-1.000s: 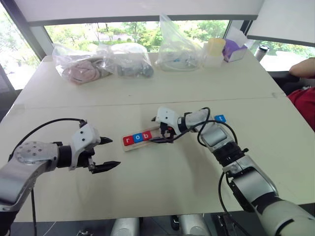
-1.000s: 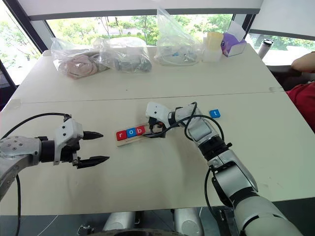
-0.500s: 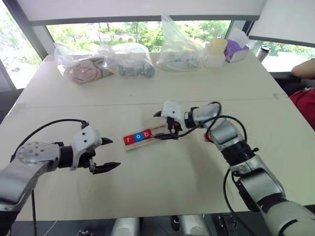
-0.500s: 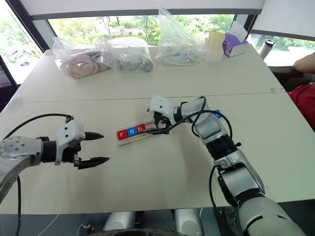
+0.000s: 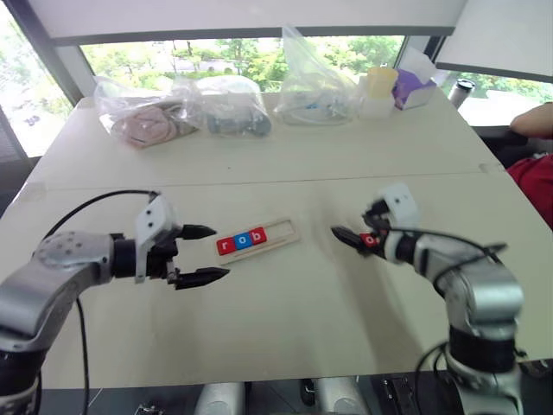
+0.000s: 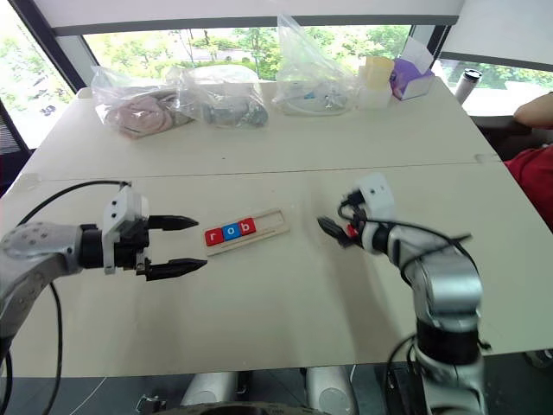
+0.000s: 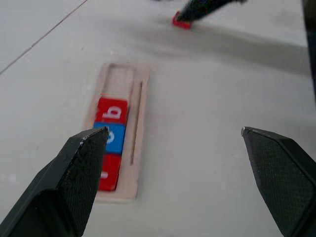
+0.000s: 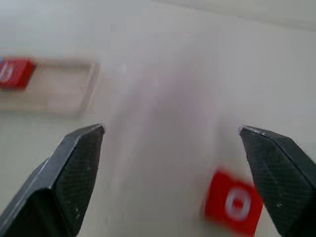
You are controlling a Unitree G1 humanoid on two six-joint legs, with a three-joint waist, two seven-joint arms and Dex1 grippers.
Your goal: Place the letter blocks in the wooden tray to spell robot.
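The wooden tray (image 5: 257, 240) lies on the worktop (image 5: 285, 320) with r, o, b filling its left part. The right end effector (image 6: 334, 232), fingers spread, hovers by the red o block (image 8: 234, 206) (probably the next letter). The left end effector (image 5: 204, 254) waits open, empty.

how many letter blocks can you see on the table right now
4. Three sit side by side in the wooden tray: the red r block, the blue o block and the red b block. The red o block lies on the table under the right gripper. Another may be hidden.
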